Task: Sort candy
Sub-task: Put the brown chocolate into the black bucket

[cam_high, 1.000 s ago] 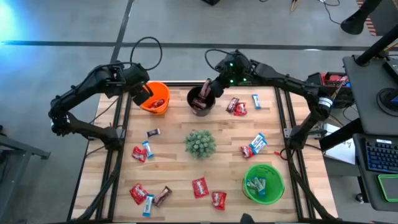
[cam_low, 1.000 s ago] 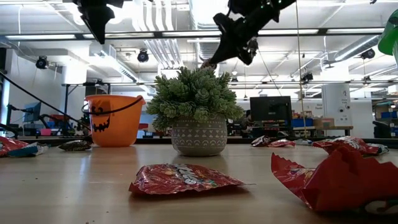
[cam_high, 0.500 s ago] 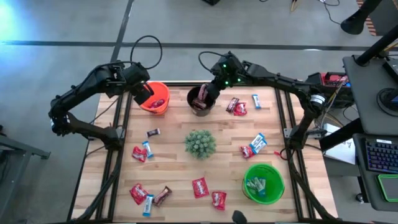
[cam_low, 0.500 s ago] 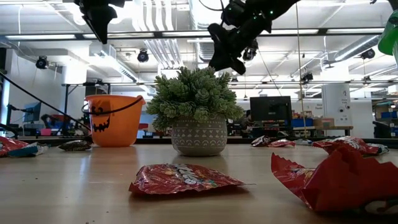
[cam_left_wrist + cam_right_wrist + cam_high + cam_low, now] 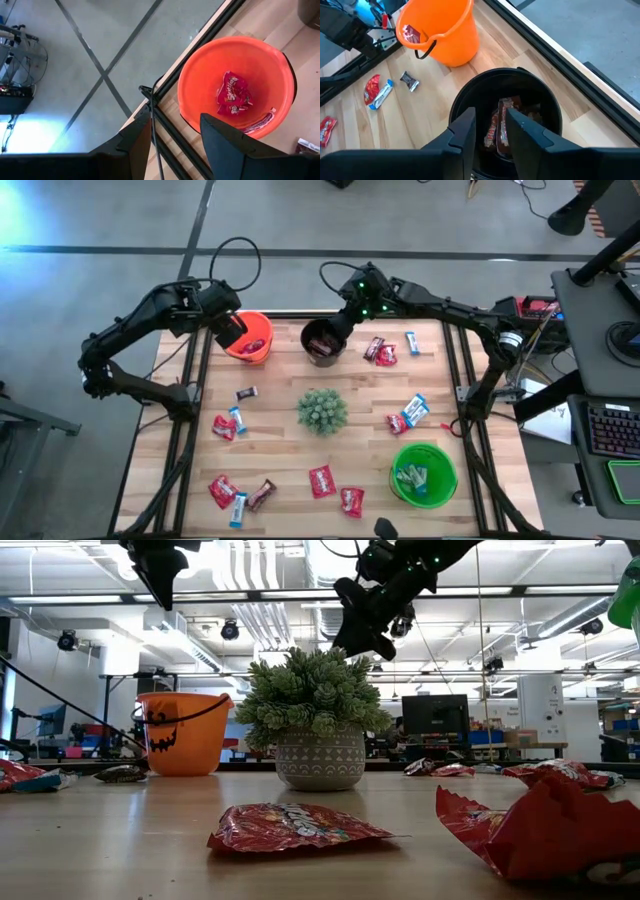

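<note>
I take the potted plant (image 5: 322, 410) in the middle of the table (image 5: 280, 465) as my marker. My right gripper (image 5: 340, 331) hangs over the black bucket (image 5: 322, 342), which stands on the far side of the plant; its fingers (image 5: 462, 131) are slightly apart with nothing between them, and brown-wrapped candy (image 5: 501, 125) lies in the bucket below. My left gripper (image 5: 229, 332) hangs over the orange bucket (image 5: 250, 337), far-left of the plant, fingers (image 5: 225, 142) apart and empty; a red candy (image 5: 234, 95) lies inside that bucket. The green bucket (image 5: 423, 474), near-right of the plant, holds light blue wrappers (image 5: 412, 476). More loose candy (image 5: 228, 422) lies scattered on the table left, right and on the near side of the plant.
</note>
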Controlling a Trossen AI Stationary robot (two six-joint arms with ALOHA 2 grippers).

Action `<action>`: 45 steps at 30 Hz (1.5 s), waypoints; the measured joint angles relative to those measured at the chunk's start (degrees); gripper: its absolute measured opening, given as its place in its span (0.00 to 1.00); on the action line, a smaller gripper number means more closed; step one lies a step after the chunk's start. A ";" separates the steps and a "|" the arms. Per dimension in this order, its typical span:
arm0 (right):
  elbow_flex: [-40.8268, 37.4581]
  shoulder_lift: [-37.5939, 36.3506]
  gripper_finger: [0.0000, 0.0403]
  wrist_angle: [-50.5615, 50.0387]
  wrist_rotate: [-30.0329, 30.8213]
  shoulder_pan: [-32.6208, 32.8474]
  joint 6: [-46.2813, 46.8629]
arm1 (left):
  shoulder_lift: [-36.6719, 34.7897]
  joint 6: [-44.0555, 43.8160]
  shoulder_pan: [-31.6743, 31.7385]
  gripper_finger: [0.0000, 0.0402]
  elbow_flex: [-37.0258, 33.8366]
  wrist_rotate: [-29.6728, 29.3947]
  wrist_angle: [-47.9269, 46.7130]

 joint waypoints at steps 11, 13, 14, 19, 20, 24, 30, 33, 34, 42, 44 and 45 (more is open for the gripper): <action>0.96 -0.04 0.24 -0.62 0.00 0.04 -0.48 | 0.00 0.00 0.00 0.38 0.00 0.02 0.00; 1.87 -0.10 0.23 -0.37 0.00 0.04 -0.61 | 0.00 0.00 0.00 0.38 0.00 -0.17 0.07; 2.37 -0.13 0.23 -0.36 -0.01 0.04 -1.00 | 0.00 0.00 0.00 0.38 0.00 -0.28 0.21; 4.59 -0.13 0.22 -0.54 0.01 0.04 -3.72 | 0.00 0.00 0.00 0.38 0.00 -1.48 0.50; 4.95 -0.13 0.21 -0.55 0.01 0.04 -4.29 | 0.00 -0.25 0.00 0.38 0.00 -2.35 0.71; 5.72 -0.15 0.22 -0.79 0.01 0.04 -5.93 | 0.00 -2.76 0.24 0.38 0.00 -4.46 0.94; 6.95 -0.15 0.25 -5.07 3.86 -0.02 -5.59 | 0.00 -3.06 0.48 0.38 0.00 1.41 0.31; 8.78 -0.15 0.29 -11.95 11.84 -0.04 -7.52 | 0.00 -3.38 0.55 0.38 0.00 4.01 0.31; 9.36 -0.15 0.31 -14.04 14.43 -0.04 -7.66 | 0.00 -3.45 0.55 0.38 0.00 4.14 0.29; 11.28 -0.17 0.42 -23.50 26.84 -0.31 -0.73 | 0.09 -3.06 0.59 0.45 0.00 4.15 0.24; 11.03 -0.04 0.44 -24.44 26.92 -0.64 2.62 | 0.23 -2.59 0.59 0.47 0.00 4.15 0.24; 10.84 0.19 0.45 -24.93 26.90 -0.85 4.69 | 0.33 -1.97 0.59 0.47 0.00 4.15 0.24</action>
